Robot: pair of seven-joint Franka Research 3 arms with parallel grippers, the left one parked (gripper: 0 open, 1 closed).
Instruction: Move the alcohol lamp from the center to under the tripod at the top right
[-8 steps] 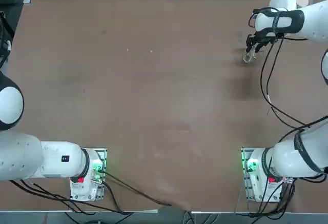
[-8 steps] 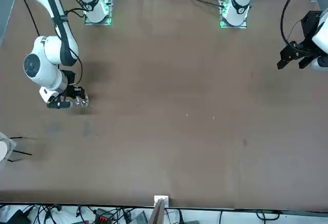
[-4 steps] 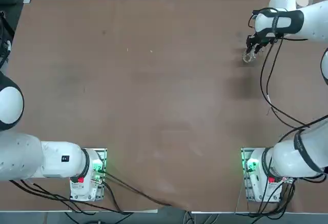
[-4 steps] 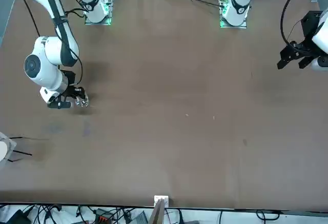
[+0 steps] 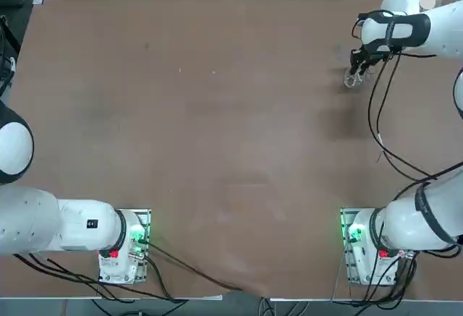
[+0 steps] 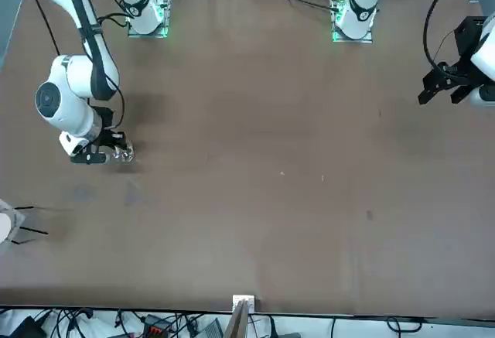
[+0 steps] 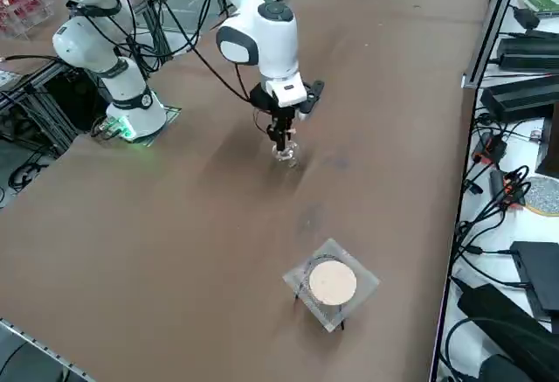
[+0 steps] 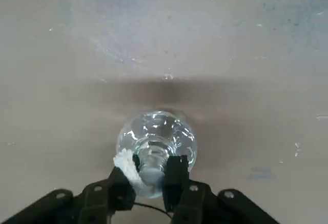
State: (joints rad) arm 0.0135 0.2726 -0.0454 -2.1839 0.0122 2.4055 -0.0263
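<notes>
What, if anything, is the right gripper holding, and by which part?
The right gripper holds the alcohol lamp by its narrow neck, one finger on each side, with the rounded glass body below them.

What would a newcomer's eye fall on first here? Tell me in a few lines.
First, the right gripper at the table's far right, its fingers shut on the neck of the small clear alcohol lamp. Next, the tripod with its round white disc, standing apart from the lamp near the table's far right corner. The rest of the brown tabletop shows nothing else.
</notes>
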